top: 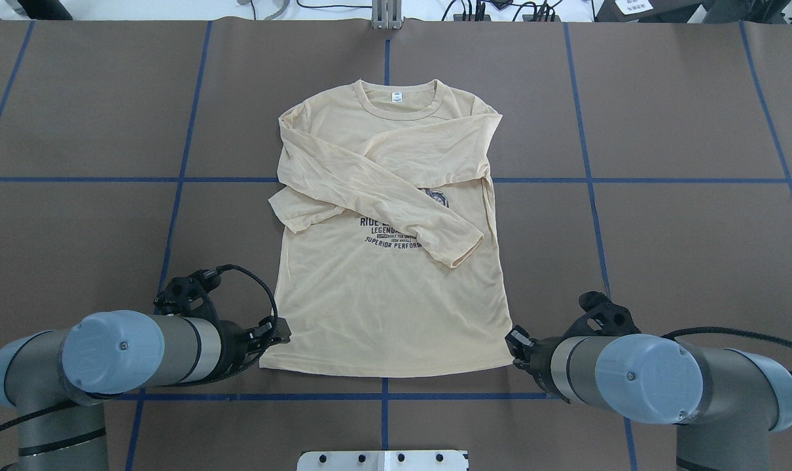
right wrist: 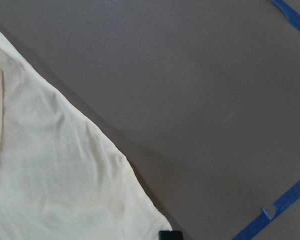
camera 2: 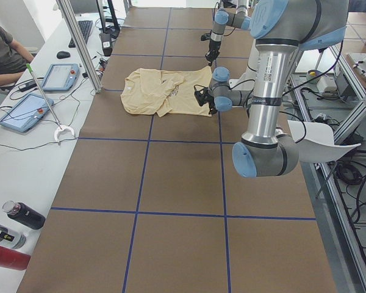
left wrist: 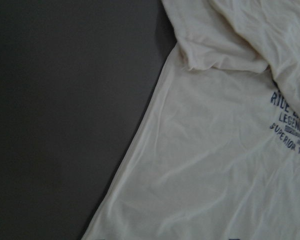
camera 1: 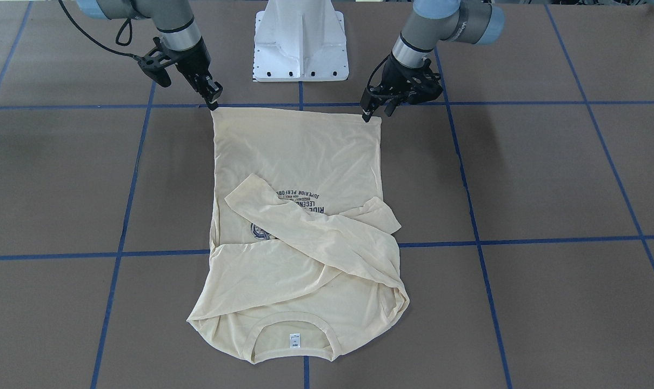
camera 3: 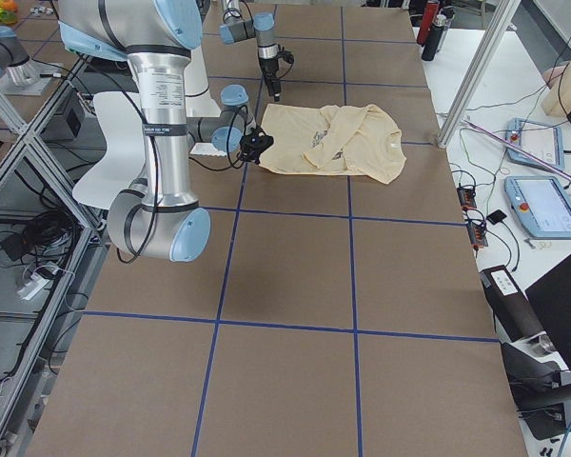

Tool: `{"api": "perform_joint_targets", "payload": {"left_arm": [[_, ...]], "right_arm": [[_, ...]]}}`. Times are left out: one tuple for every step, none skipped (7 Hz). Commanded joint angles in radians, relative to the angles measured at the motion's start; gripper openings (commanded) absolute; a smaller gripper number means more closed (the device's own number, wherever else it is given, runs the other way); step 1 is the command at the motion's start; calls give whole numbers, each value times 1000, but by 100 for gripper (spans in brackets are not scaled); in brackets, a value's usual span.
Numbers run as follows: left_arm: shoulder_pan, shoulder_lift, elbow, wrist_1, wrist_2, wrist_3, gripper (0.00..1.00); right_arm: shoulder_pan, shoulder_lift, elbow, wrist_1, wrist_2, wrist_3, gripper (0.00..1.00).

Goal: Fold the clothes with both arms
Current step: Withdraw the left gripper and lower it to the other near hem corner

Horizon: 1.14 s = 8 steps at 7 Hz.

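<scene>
The cream long-sleeved T-shirt (top: 389, 307) lies flat on the table, print up. Its neck is far from the robot and both sleeves are crossed over the chest. My left gripper (camera 1: 375, 114) is low at one hem corner, fingers apart, straddling the corner. My right gripper (camera 1: 214, 102) pinches the other hem corner. The hem is lifted a little at my right gripper. In the overhead view the left gripper (top: 275, 332) and the right gripper (top: 515, 345) flank the hem. The right wrist view shows one fingertip (right wrist: 170, 234) at the hem corner.
The white pedestal base (camera 1: 301, 40) stands just behind the hem. Blue tape lines (top: 386, 396) cross the brown table. Tablets (camera 2: 24, 111) and cables lie on the side desk, and bottles (camera 2: 15, 235) stand at its near end. A seated person (camera 2: 3, 49) is there.
</scene>
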Motion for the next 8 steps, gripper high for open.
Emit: {"api": "perform_joint_targets", "payload": {"left_arm": [[30, -1, 34, 1, 3, -21, 70], [27, 2, 22, 1, 1, -21, 65], [28, 0, 24, 1, 1, -21, 64], [28, -4, 24, 1, 1, -21, 62], [28, -1, 31, 1, 1, -19, 59], [28, -4, 33, 1, 1, -19, 57], [28, -1, 33, 1, 1, -19, 56], [28, -3, 34, 1, 1, -19, 55]], "right_arm": [[0, 0, 2, 1, 0, 0, 0], [0, 0, 2, 0, 0, 0, 0], [0, 0, 2, 1, 0, 0, 0], [2, 0, 2, 1, 0, 0, 0], [2, -2, 2, 0, 0, 0, 0], [2, -2, 2, 1, 0, 0, 0], [2, -2, 2, 1, 0, 0, 0], [0, -2, 2, 1, 0, 0, 0]]}}
